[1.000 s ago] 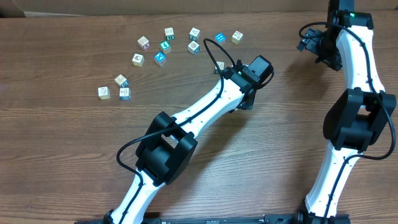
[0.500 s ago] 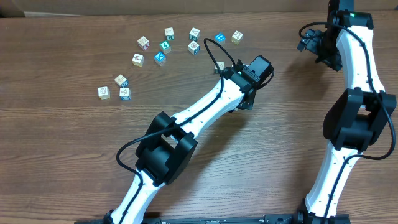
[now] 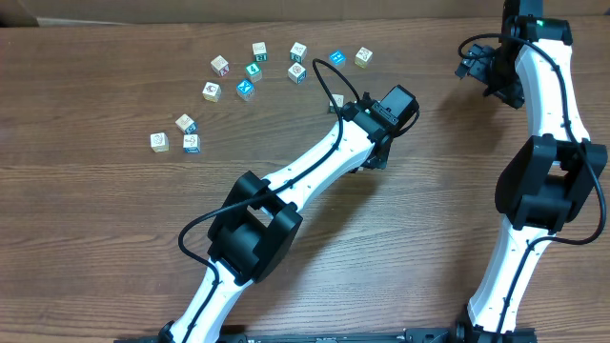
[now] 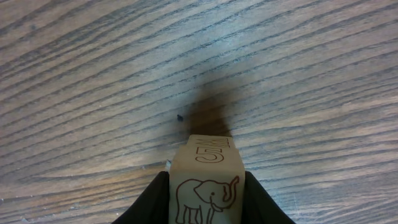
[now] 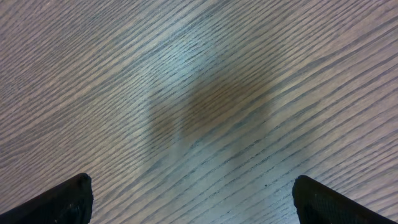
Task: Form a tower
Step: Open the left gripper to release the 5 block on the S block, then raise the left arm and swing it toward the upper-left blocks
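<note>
Where the left wrist view looks down, the left gripper (image 4: 206,190) is clamped on a cube (image 4: 208,158) at the bottom centre of the frame, one dark finger (image 4: 151,200) pressed to each side. The cube's near face shows an outlined elephant, and its top face carries printed characters (they look like a 5 and an M). A dark shadow lies on the table (image 4: 93,74) just above the cube; whether the cube touches the wood I cannot tell.

From overhead, the left arm (image 3: 315,167) runs from the lower left to the middle of the frame, and its wrist hides the grip. Just left of that wrist sits another cube (image 3: 336,100), partly behind a black cable (image 3: 322,81). Whether it is one cube or the tower, the top-down view does not tell.

A dozen loose cubes (image 3: 246,89) lie scattered across the upper left, some of them close together.

The right gripper (image 5: 199,205) stands wide apart over bare wood, a fingertip (image 5: 65,199) in each lower corner. Overhead, it sits in the upper right corner, well apart from every cube.
</note>
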You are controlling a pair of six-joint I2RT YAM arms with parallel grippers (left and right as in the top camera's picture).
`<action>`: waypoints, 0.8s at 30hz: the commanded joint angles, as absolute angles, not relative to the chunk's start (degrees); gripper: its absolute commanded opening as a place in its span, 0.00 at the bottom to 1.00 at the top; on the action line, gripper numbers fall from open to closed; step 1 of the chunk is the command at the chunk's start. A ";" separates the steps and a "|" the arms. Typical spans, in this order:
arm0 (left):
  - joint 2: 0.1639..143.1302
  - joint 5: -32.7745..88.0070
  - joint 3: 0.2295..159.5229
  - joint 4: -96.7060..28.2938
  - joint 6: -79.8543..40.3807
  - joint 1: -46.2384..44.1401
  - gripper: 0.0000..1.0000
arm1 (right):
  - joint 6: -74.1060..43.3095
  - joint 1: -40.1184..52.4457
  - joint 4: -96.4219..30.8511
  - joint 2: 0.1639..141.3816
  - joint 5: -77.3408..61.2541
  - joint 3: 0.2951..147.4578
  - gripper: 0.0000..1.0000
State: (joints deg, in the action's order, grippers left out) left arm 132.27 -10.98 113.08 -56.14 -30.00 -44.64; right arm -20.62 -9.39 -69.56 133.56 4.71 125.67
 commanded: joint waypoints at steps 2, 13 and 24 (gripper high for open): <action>132.99 -10.46 113.75 -56.77 -29.78 -44.93 0.31 | -20.80 -9.72 -69.28 132.51 4.89 126.34 1.00; 132.99 -10.48 114.08 -56.80 -29.78 -44.82 0.72 | -20.80 -9.72 -69.28 132.51 4.89 126.34 1.00; 132.99 -10.48 137.78 -67.05 -29.76 -35.09 0.74 | -20.80 -9.72 -69.28 132.51 4.89 126.34 1.00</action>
